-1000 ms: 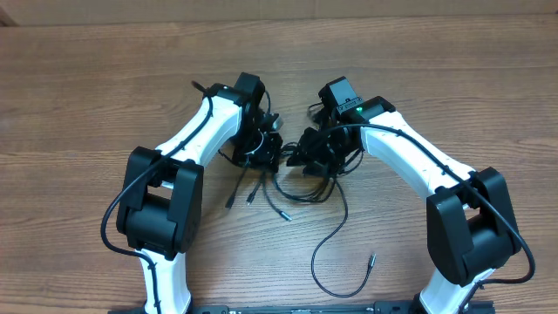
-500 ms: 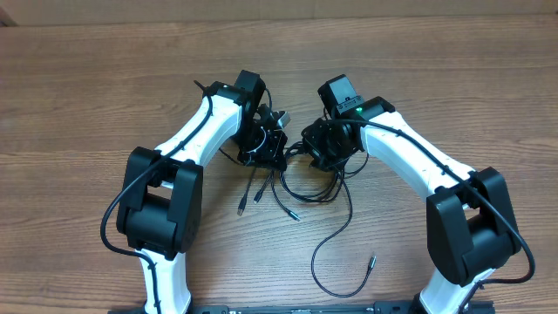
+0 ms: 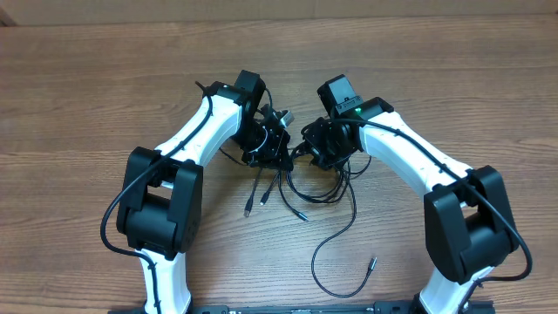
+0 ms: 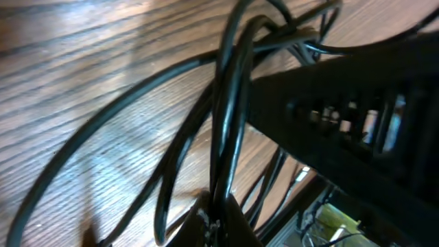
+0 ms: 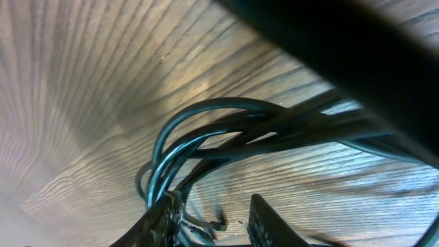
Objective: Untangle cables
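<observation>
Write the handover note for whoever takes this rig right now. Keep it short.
Left gripper: seems shut on the cables; taut strands run straight into its fingertips.
Right gripper: fingers apart, with a looped bundle against one finger; grip unclear.
Cables: the knot is bunched between both grippers at the middle of the wooden table. A few plug ends trail toward the base. One long cord curls away loose, its plug lying free.
Done: nothing separated yet.
Left: pull the strands apart and lay each cord out singly.
</observation>
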